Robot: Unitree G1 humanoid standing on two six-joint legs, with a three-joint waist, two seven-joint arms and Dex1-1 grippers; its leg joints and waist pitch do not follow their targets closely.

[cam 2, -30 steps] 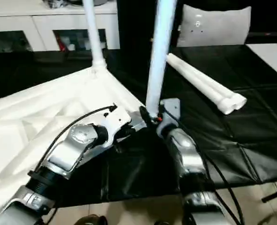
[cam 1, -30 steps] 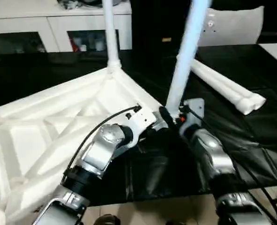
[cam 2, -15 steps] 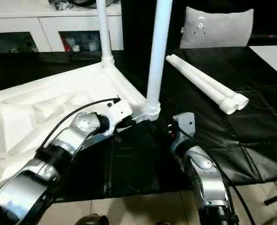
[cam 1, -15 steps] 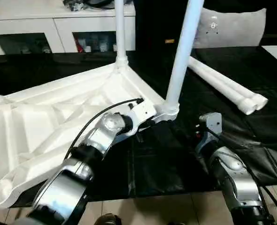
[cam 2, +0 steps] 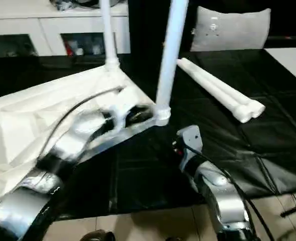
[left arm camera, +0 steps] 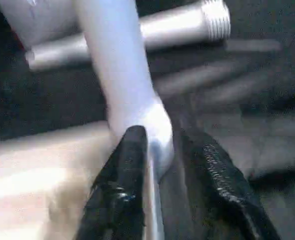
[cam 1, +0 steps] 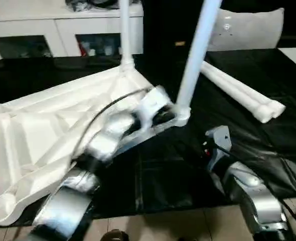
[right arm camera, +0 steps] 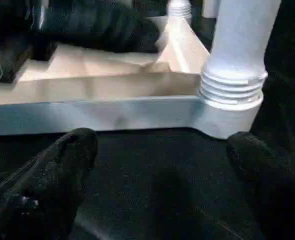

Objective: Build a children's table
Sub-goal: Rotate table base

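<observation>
- My right gripper (right arm camera: pixel 157 185) sits nearest me, low over the black mat (cam 2: pixel 268 135), with its two fingers spread wide and nothing between them.
- Just beyond my right fingertips (right arm camera: pixel 62 165) stands the near corner socket (right arm camera: pixel 227 107) of the table top, apart from both fingers.
- A leg (cam 2: pixel 169 55) stands upright in that socket, its ribbed collar seated at the socket rim.
- My left gripper (left arm camera: pixel 167 165) lies over the near rim of the table top (cam 1: pixel 42 125), reaching to the same corner.
- My left fingers (left arm camera: pixel 125 175) stand a narrow gap apart. The base of the upright leg lies beyond my left fingertips, with nothing between the fingers.
- The table top lies upside down on the mat, ribbed underside facing up, stretching away from my left fingers on the side opposite my right gripper.
- A second leg (cam 1: pixel 125 30) stands upright in the far corner socket, beyond my left fingers.
- Two loose legs (cam 2: pixel 218 90) lie side by side on the mat, touching each other, well apart from my right fingers and past the upright near leg.
- A grey cushion (cam 2: pixel 231 27) stands at the far edge of the mat, beyond the loose legs.
- White cabinets (cam 1: pixel 62 30) line the back wall, beyond the table top.
</observation>
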